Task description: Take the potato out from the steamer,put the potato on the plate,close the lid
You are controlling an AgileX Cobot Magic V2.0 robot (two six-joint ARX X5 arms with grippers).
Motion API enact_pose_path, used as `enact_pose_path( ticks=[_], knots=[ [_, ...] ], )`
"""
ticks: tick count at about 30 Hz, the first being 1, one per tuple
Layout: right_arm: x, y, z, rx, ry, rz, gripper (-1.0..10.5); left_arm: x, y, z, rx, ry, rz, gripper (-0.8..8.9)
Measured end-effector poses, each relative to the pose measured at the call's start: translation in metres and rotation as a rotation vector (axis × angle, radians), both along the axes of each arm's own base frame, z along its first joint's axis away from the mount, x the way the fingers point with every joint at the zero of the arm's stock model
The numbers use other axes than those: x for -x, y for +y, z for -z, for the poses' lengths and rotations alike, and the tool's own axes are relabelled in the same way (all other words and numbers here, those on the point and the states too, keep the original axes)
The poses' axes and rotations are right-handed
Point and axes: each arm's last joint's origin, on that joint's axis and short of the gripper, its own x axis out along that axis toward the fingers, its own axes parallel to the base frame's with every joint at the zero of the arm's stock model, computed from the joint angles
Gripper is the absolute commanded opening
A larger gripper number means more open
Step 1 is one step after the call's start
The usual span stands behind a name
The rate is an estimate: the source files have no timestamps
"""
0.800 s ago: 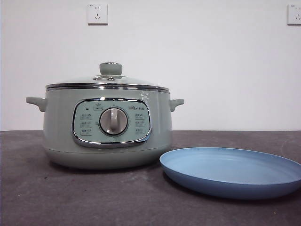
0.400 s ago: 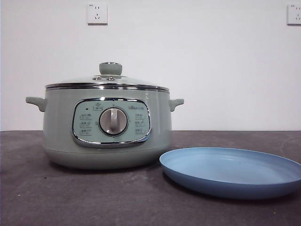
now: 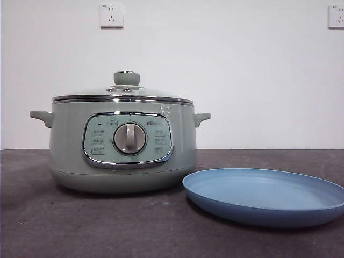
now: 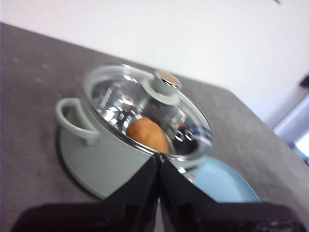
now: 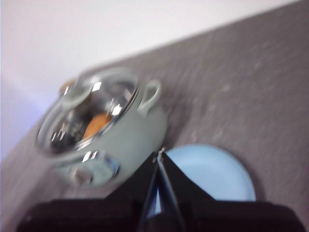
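Note:
The sage-green steamer (image 3: 122, 145) stands left of centre with its glass lid (image 3: 122, 92) seated on the rim. Through the lid, the orange-brown potato (image 4: 146, 134) shows inside the pot, also seen as the potato (image 5: 98, 123) in the blurred right wrist view. The light-blue plate (image 3: 266, 194) lies bare to the right of the steamer. My left gripper (image 4: 159, 157) hovers in front of the steamer (image 4: 120, 140), jaws shut and holding nothing. In front of the plate (image 5: 212, 174), my right gripper (image 5: 160, 153) is also shut and holds nothing. Neither arm shows in the front view.
The dark grey tabletop (image 3: 64, 226) stretches around the pot and plate. A white wall with two sockets (image 3: 111, 16) stands behind.

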Motion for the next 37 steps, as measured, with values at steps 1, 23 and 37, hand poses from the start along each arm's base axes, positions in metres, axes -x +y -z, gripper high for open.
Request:
enact_pose_path(
  ticks=[1,23,37],
  knots=[
    [-0.003,0.001,-0.006,0.022,0.025,-0.036,-0.1,-0.001,0.0,-0.003,-0.012,0.016,0.02,-0.08],
    [-0.031,0.025,-0.058,0.296,0.238,-0.455,1.8,-0.012,-0.003,-0.043,-0.247,0.155,0.245,2.53],
    [-0.031,0.025,-0.058,0.29,0.243,-0.45,6.0,-0.014,-0.003,-0.046,-0.254,0.116,0.239,6.67]
  ],
)
